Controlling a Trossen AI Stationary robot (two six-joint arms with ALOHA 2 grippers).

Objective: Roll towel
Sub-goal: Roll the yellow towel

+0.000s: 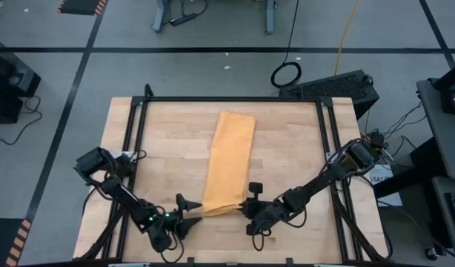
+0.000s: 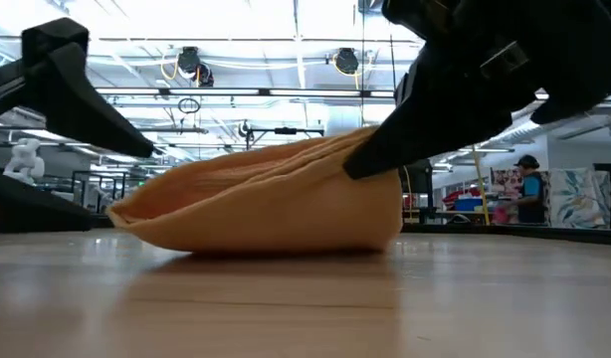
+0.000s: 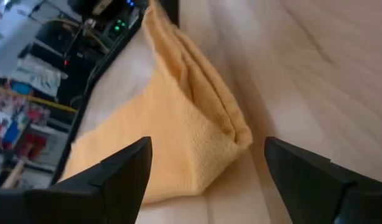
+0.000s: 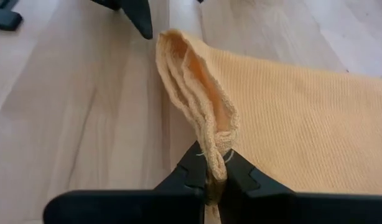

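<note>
pinching the towel [image 4: 290, 118] corner, the right hand [image 4: 217, 163] is clenched; the left hand [image 3: 206, 171] gapes wide beside it.

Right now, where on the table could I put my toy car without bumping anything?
Bare wood lies on both sides of the folded towel: one patch between it and the table's left frame rail, another between it and the right rail. The towel's near end is crowded: the right gripper pinches a corner there, and the open left gripper sits beside the other corner.
</note>
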